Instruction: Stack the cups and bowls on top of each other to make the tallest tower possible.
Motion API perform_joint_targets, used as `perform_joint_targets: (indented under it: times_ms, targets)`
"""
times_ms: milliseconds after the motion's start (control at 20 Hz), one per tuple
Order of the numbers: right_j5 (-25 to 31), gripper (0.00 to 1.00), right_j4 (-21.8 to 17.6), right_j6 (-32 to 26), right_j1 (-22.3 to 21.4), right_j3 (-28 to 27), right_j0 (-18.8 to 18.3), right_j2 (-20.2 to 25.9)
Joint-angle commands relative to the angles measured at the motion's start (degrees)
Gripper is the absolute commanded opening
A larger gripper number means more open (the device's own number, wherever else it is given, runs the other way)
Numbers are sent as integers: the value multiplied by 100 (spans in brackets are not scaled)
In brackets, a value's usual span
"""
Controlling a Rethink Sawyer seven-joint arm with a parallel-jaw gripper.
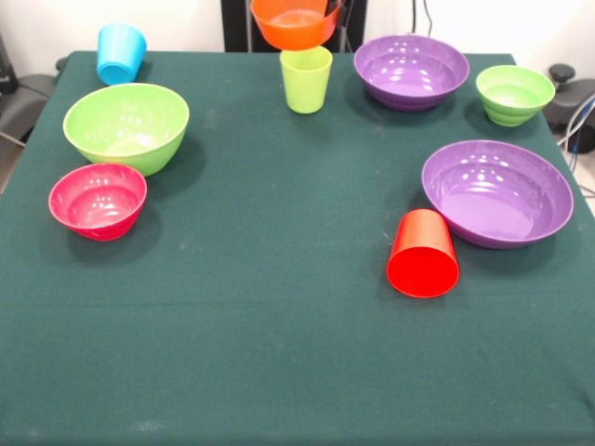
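An orange bowl hangs tilted in the air at the top edge, just above a lime green cup that stands upright. My gripper shows only as a dark tip at the bowl's right rim and is shut on it. A sky blue cup is at the back left. A red cup lies on its side, mouth towards the camera, touching the big purple bowl. A large lime green bowl and a pink bowl sit at the left. The orange cup is out of view.
A second purple bowl and a small green bowl sit at the back right. The table has a dark green cloth. The black pedestal stands behind the far edge.
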Motion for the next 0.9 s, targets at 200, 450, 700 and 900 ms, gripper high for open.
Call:
perform_joint_targets:
  times_ms: [200, 450, 700, 900]
  targets:
    - [-479, 0, 305, 1080, 449, 57, 181, 398]
    - [-474, 0, 350, 1064, 449, 66, 216, 373]
    - [-501, 0, 373, 1057, 468, 52, 230, 360]
    - [-531, 0, 364, 1042, 503, 34, 218, 357]
